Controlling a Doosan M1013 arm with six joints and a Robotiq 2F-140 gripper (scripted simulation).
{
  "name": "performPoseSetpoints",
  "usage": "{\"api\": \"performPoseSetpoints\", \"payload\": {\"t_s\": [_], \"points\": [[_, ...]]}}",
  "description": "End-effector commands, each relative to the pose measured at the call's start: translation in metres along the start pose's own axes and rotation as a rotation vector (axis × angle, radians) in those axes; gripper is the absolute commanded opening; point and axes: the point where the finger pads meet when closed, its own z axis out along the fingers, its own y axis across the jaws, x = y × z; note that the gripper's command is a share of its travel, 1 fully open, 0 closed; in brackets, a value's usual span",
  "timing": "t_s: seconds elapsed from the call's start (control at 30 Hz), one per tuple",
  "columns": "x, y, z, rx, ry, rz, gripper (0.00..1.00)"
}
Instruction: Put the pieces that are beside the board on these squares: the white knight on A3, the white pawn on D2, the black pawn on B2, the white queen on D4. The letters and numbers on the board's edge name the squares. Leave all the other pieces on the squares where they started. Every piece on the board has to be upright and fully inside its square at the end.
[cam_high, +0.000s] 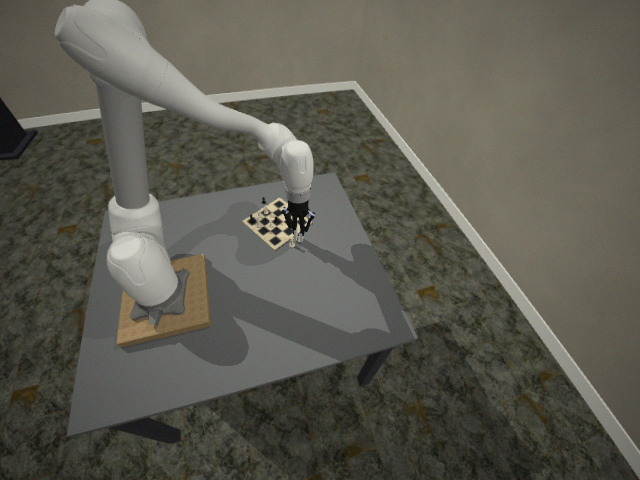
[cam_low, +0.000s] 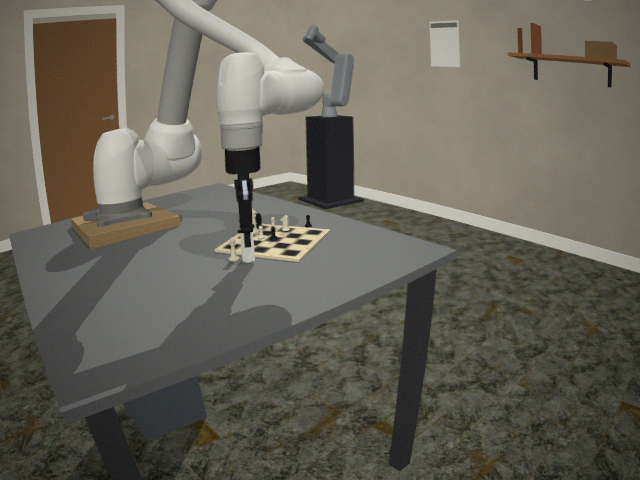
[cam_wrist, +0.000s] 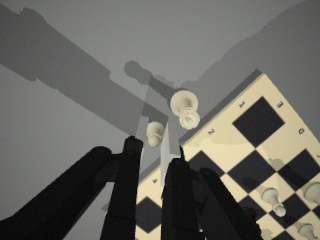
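My gripper (cam_high: 298, 238) (cam_low: 248, 255) (cam_wrist: 154, 132) is low beside the board, pointing down, its fingers partly open. The white pawn (cam_wrist: 154, 134) stands upright between the fingertips, with a narrow gap showing; the near finger mostly hides it in the exterior view. The white queen (cam_high: 292, 244) (cam_low: 233, 251) (cam_wrist: 184, 107) stands upright beside the pawn, off the board. The black pawn (cam_high: 263, 199) (cam_low: 308, 222) stands off the board's far side. A white knight (cam_low: 284, 223) stands on the board (cam_low: 299, 259) (cam_wrist: 239, 107); its square's label is unreadable. D2 lies fully in view; D4 is mostly hidden by the gripper.
Several other pieces stand on the board, among them a black pawn (cam_low: 273, 234) and a white piece (cam_wrist: 273, 199). The board's edge is close to the queen and the right finger. The arm's wooden base (cam_high: 199, 310) (cam_low: 129, 231) is farther off on the table.
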Motion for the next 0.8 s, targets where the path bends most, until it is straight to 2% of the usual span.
{"api": "performPoseSetpoints", "payload": {"t_s": [0.0, 0.47, 0.5, 0.77], "points": [[0.0, 0.0, -0.0001, 0.0, 0.0, 0.0, 0.2], [0.0, 0.0, -0.0001, 0.0, 0.0, 0.0, 0.2], [0.0, 0.0, -0.0001, 0.0, 0.0, 0.0, 0.0], [0.0, 0.0, -0.0001, 0.0, 0.0, 0.0, 0.0]]}}
